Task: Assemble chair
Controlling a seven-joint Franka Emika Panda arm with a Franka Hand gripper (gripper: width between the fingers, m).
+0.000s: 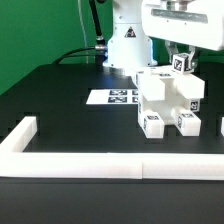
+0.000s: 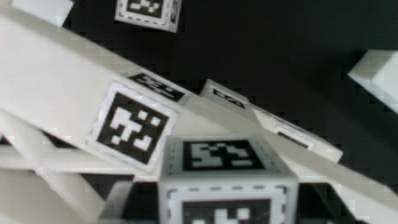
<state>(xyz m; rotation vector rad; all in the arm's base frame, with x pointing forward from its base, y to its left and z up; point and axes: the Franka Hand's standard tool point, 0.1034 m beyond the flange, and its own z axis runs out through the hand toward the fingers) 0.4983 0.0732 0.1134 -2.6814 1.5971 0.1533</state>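
**Gripper pinched narrow on the top of the chair**

My gripper (image 1: 180, 60) points straight down onto the highest part of the small white blocky plastic chair (image 1: 163, 100), a part-built piece dotted with black-and-white square tags. My jaws stand narrow, about a third open, with a small tagged white block at the chair's top between them. In the exterior view I appear to be clamped on that block, though my fingers are so small there that the exact contact is hard to read.

The chair stands on the black worktop (image 1: 60, 115), toward the exterior view's right and in front of my white robot base (image 1: 125, 45). It looks like a stepped stack. A pale flat slab sits high up, chunky blocks sit beneath it, and two short legs rest on the worktop with their tagged ends facing the camera.

The thin flat white marker board (image 1: 112, 97) lies near the chair on the exterior view's left. A long white border wall (image 1: 110, 166) runs along the near side of the worktop, well in front of the chair, and turns a corner at the exterior view's left.

In the wrist view the chair (image 2: 134, 125) fills the frame, close and soft. It shows slanted white beams, several square tags on block faces and thin cross-braces, with the worktop (image 2: 267, 50) dark behind.
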